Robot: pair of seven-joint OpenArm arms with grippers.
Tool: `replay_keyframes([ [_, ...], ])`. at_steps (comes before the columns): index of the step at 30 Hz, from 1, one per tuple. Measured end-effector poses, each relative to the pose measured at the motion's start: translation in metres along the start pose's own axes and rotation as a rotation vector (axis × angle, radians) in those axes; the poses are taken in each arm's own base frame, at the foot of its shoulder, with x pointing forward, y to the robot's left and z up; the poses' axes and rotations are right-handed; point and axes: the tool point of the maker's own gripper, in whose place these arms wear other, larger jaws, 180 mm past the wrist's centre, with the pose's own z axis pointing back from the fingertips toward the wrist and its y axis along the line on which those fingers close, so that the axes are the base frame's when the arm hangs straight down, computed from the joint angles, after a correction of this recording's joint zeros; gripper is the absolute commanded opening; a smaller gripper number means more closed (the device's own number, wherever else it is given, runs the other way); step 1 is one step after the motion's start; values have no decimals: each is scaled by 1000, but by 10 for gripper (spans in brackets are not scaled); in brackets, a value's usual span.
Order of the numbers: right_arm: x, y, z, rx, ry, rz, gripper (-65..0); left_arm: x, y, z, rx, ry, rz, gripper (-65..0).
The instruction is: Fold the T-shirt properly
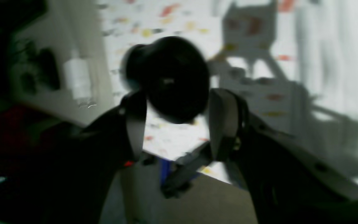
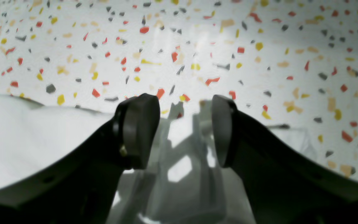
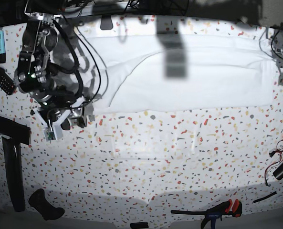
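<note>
Right gripper (image 2: 185, 130): fingers partly open, nothing between them, over the near edge of the T-shirt (image 3: 189, 76). Left gripper (image 1: 176, 124): fingers parted, holding nothing, view blurred. Shirt lies flat across the far side of the speckled surface (image 3: 146, 157). Soft, light, limp cloth; best pinched at hem corners or shoulders.

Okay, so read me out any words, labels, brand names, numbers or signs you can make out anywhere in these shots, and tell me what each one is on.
No text can be read in any view.
T-shirt: plain white, no print visible.
Blue marker-like object at the table edge: any label is too small to read.
Left wrist view: too blurred to read anything.
</note>
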Motion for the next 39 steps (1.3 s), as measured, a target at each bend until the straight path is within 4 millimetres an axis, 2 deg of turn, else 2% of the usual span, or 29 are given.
replay_keyframes([
  [2, 13, 1, -3, 16, -28, -14, -342, 0, 10, 0, 55, 1, 16, -340],
  [5, 26, 15, -4, 106, -24, -68, -343, 5, 12, 3, 67, -17, 25, -340],
  [9, 37, 55, 11, 312, -29, 61, -343, 33, 8, 19, 30, -113, 67, -340],
  [11, 36, 62, 17, 338, -2, 70, -343, 51, 0, 31, -25, -168, 109, -340],
  [15, 16, 60, 20, 313, 42, 73, -344, 88, -40, 61, -276, -317, 143, -340],
  [17, 9, 56, 20, 280, 18, 72, -344, 101, -59, 73, -401, -384, 155, -340],
  [19, -1, 50, 16, 250, 12, 68, -344, 103, -71, 79, -476, -395, 153, -340],
  [25, -54, 39, -4, 242, 69, -59, -344, 108, -97, 91, -565, -462, 202, -340],
  [27, -74, 34, -14, 221, 113, -57, -344, 107, -110, 88, -602, -479, 286, -340],
  [31, -114, 40, -26, 228, 188, -51, -344, 62, -146, 53, -650, -312, 370, -340],
  [33, -120, 46, -29, 247, 196, -56, -344, 44, -157, 35, -667, -240, 382, -340],
  [37, -121, 58, -31, 278, 205, -26, -344, 48, -155, 12, -662, -239, 434, -340],
  [39, -122, 60, -31, 281, 208, -22, -344, 44, -157, 9, -671, -236, 453, -340],
])
